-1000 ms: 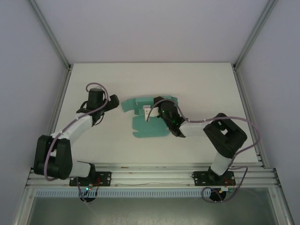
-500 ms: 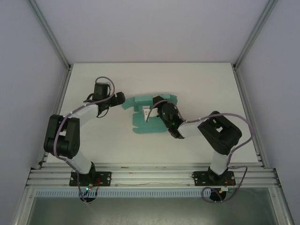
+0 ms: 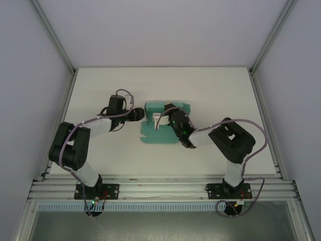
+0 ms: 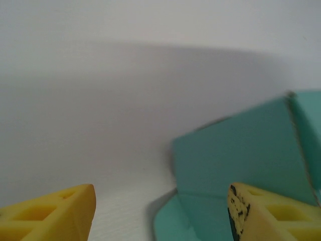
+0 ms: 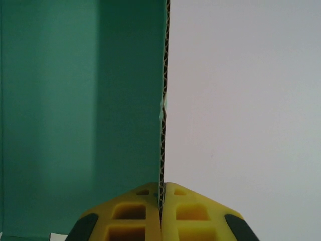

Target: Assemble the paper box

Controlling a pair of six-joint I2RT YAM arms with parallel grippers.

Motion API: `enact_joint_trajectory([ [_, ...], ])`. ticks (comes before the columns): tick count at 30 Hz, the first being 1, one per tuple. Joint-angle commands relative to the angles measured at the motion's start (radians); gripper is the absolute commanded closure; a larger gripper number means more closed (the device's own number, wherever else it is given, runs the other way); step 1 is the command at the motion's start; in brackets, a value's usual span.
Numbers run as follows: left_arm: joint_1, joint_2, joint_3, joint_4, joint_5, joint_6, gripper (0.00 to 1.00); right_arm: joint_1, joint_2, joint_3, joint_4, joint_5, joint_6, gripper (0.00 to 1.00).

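One box (image 3: 159, 133), a part-folded teal card, lay mid-table (image 3: 215, 90), with two arms bent inward to it. In the top view the right gripper (image 3: 161, 118) hid the box's middle; its wrist view showed it pinching an upright panel edge (image 5: 162, 125). The left gripper (image 3: 140, 115), low, stood spread beside the box's left flap (image 4: 241, 150), possibly touching; blurry.

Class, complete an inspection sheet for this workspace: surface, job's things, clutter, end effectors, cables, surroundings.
Surface: white table, matte.
Job's things: teal paper box, partly folded, with one panel raised.
Clutter: nothing seen.
End effectors: left end effector open, next to a raised flap; right end effector shut on the paper box's edge.
Cables: purple cables loop along both arms.
Surroundings: pale walls; metal rail at the near edge.
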Motion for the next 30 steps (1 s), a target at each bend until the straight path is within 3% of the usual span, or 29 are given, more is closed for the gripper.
enact_joint_trajectory([
  [1,-0.018,-0.01,-0.032,0.095,-0.005,0.036,0.31,0.005,0.02,0.017,0.015,0.029,0.002,1.0],
  [14,-0.094,0.026,-0.107,0.321,-0.093,0.093,0.36,0.006,0.02,0.012,-0.036,0.039,0.029,1.0],
  [24,-0.169,0.107,-0.057,0.328,-0.28,0.174,0.48,0.005,0.04,0.016,-0.072,0.041,0.049,1.0],
  [30,-0.195,0.142,-0.045,0.382,-0.32,0.159,0.58,0.005,0.046,0.016,-0.096,0.036,0.066,1.0],
])
